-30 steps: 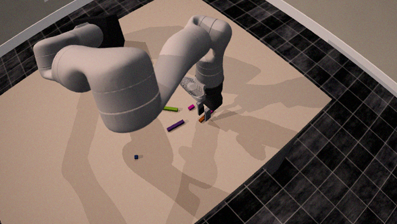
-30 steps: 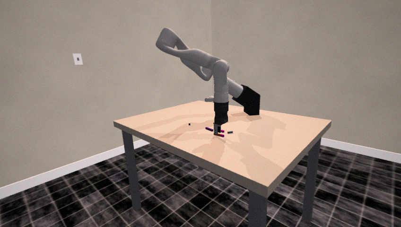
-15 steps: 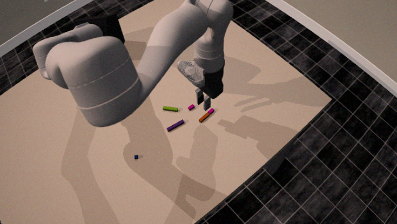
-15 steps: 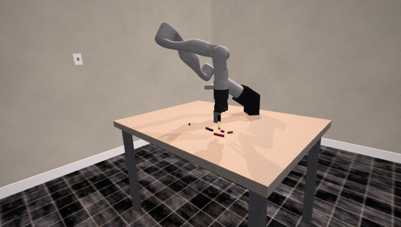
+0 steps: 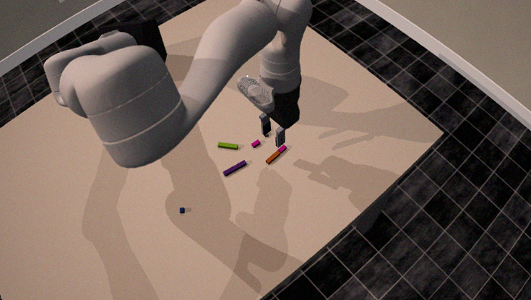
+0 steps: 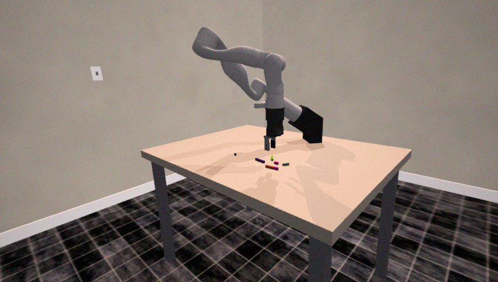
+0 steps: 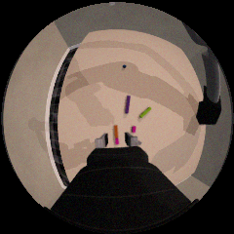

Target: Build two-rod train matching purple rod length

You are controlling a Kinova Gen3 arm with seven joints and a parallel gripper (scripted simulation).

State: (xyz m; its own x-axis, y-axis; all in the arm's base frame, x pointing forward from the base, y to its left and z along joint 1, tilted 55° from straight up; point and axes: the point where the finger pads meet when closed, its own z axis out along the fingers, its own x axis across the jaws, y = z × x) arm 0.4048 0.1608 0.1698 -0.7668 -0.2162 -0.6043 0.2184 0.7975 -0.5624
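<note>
Orange rod (image 5: 272, 156) and magenta rod (image 5: 282, 148) end to end, 1 diagonal line, beneath wide, empty gripper (image 5: 272, 130).

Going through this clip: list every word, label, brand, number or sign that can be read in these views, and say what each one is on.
None: no readable text shows in any view.
The rods, such as the purple rod and the orange rod, are plain colours with no marks.
The arm and its open claw show no brand or number.
The white wall plate has only a dark slot, no lettering.
The table is unmarked.
</note>
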